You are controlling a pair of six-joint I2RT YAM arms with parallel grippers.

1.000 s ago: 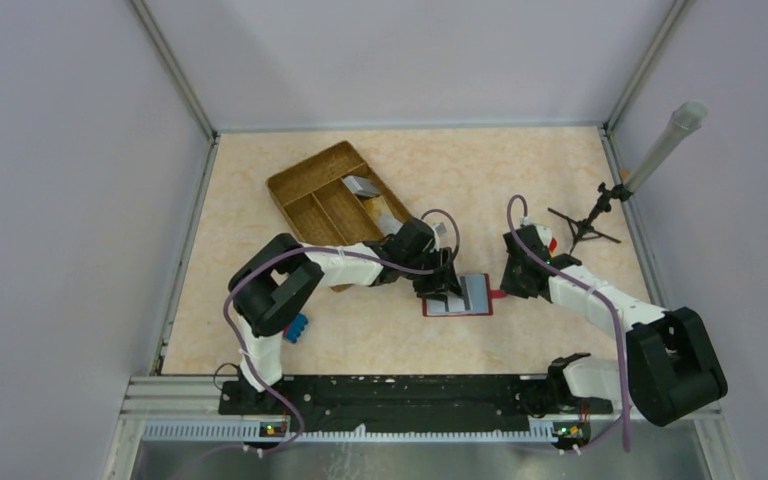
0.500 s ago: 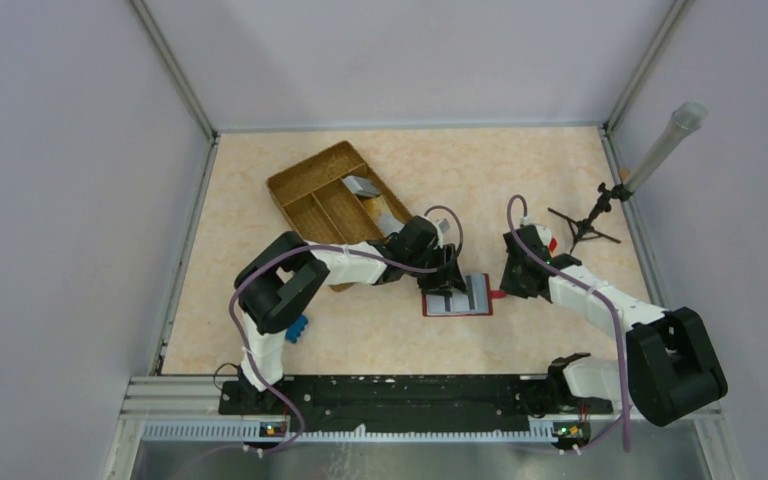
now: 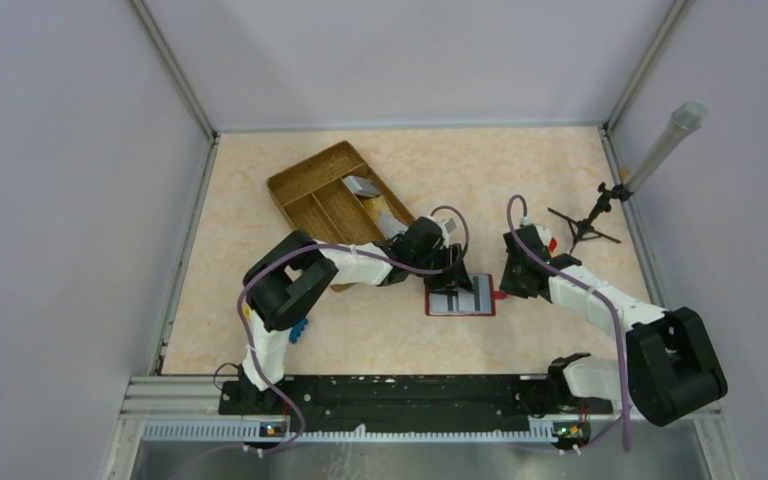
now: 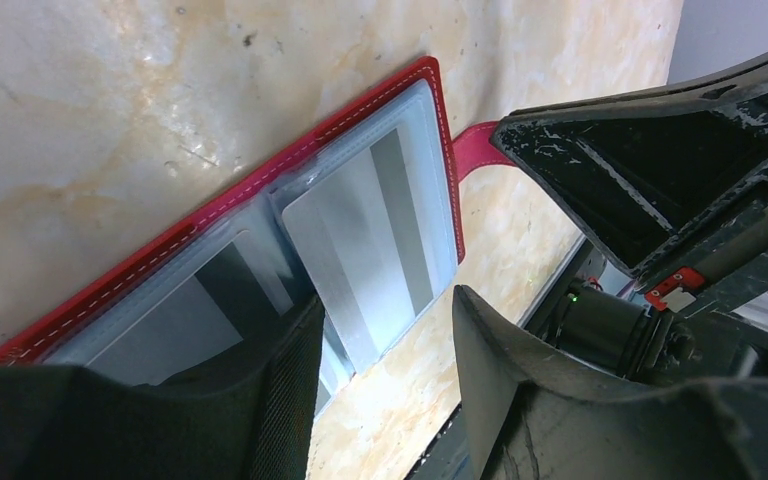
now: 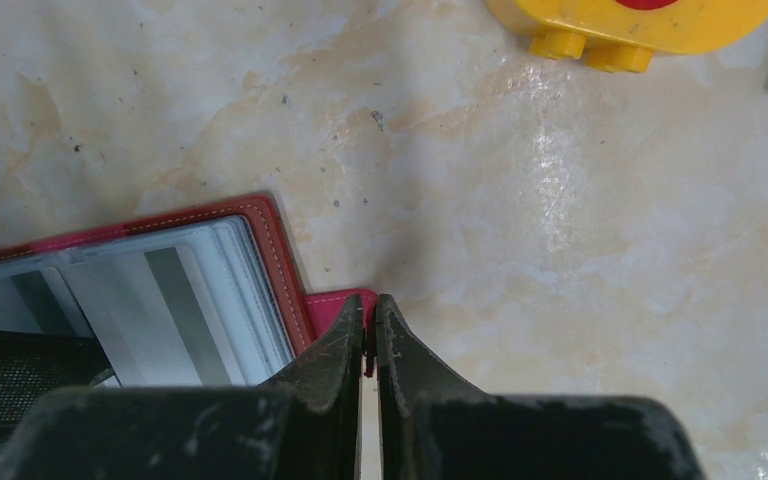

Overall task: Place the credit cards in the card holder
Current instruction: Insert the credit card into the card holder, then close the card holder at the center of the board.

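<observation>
Steady card holder with right gripper clamped on red tab; slide grey card squarely into right pocket, left gripper half-open astride it, grip unclear.

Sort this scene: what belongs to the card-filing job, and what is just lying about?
Job: open red card holder with clear sleeves; grey-silver striped card in it; loose grey cards in the woven brown tray; left tool; right tool, shut on the holder's red tab.
Lying about: yellow plastic toy block; blue toy block; black tripod with grey tube.
</observation>
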